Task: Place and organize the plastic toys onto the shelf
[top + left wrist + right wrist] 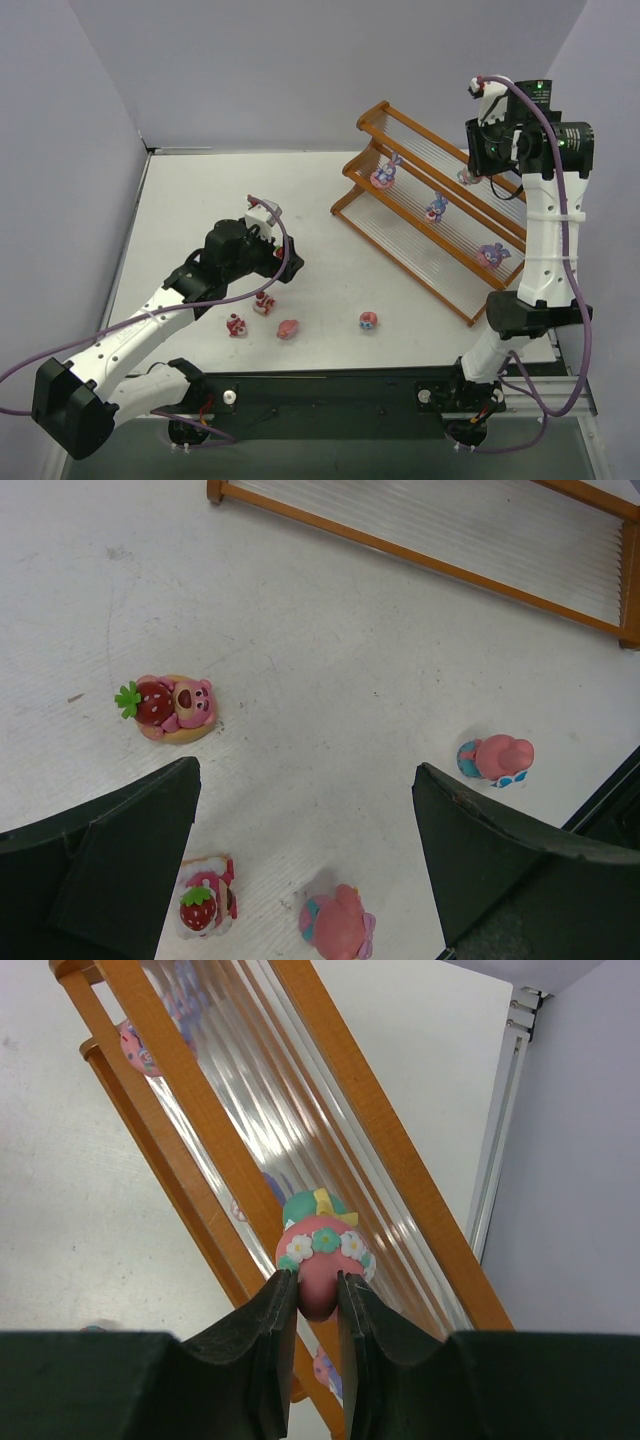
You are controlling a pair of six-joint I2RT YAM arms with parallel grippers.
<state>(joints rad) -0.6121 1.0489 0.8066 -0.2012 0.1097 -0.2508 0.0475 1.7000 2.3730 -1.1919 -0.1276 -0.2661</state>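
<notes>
Pink toy (322,1260) pinched by right gripper (318,1284) at shelf (370,1110) edge, maybe touching, left gripper (305,780) agape

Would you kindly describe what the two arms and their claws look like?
The left arm and right arm share one build: white tubular links joined by black, boxy joints, with a purple cable looped along each. A small green light glows on a right-arm joint. The left claw and right claw each have two dark, matte, wedge-shaped fingers.
</notes>
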